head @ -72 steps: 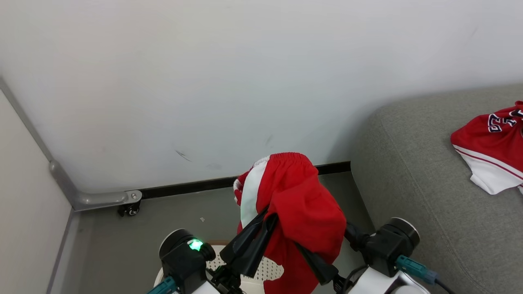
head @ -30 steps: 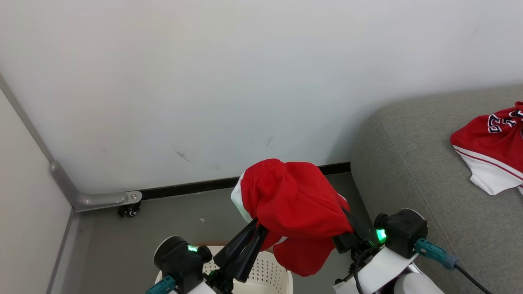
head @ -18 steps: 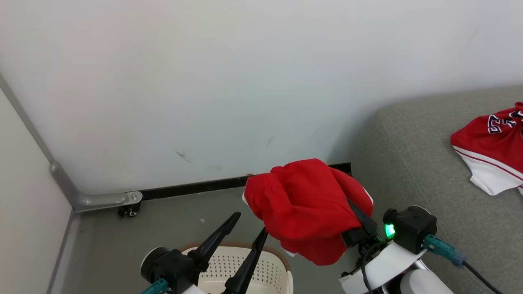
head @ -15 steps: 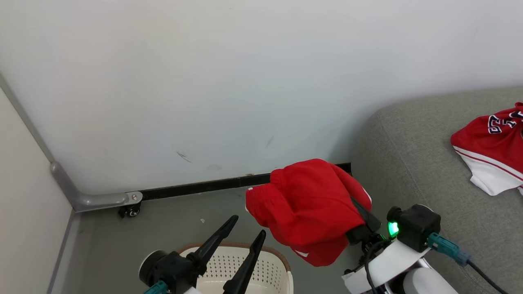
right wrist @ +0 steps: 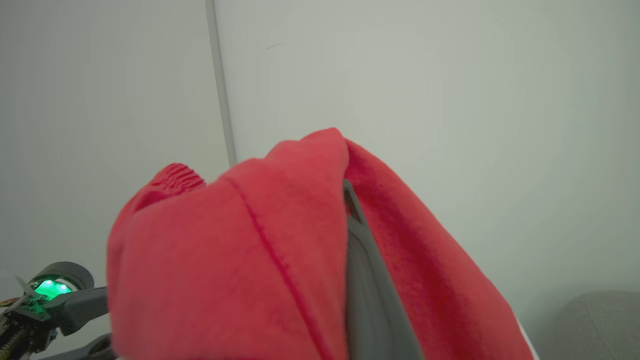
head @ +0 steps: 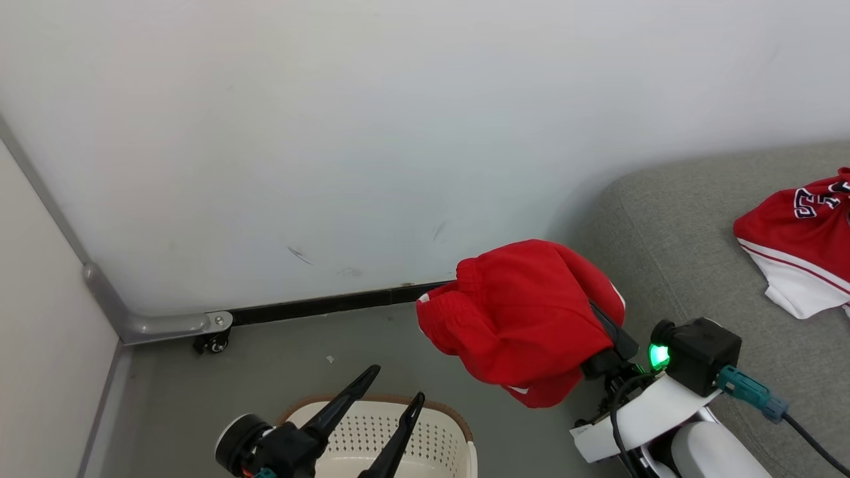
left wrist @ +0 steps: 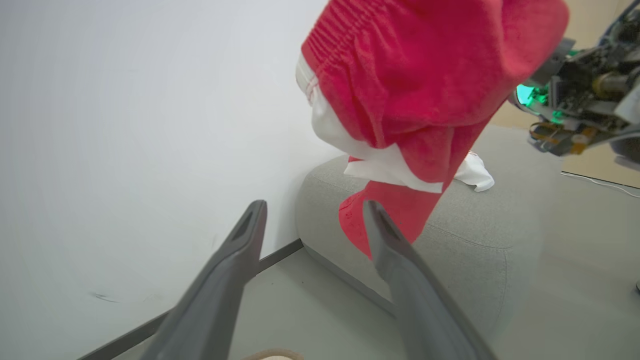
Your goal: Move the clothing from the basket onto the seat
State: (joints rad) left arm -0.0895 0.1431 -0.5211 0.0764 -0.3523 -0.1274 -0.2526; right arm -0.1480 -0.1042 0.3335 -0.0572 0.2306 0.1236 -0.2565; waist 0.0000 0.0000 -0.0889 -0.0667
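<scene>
The shorts [head: 524, 318], red with a white panel underneath, hang in the air over the floor [head: 265, 358], bunched around the right gripper [right wrist: 352, 210]. Its 2 fingers lie together under the cloth, which drapes down both sides of them. The bundle sits just left of the seat's [head: 690, 265] rounded far-left corner, and its right edge overlaps that corner in the head view. Far behind it the black baseboard [head: 319, 305] runs along the white wall [head: 332, 133]. On the seat, far right and well apart from the shorts, lies the jersey [head: 797, 245], cut by the picture's edge. The left gripper [head: 397, 382] is low and near, its jaws spread wide with nothing between them, above the basket's [head: 451, 418] brown rim. Open grey floor stretches left of the basket as far as a castor [head: 211, 342] at the wall's foot.
</scene>
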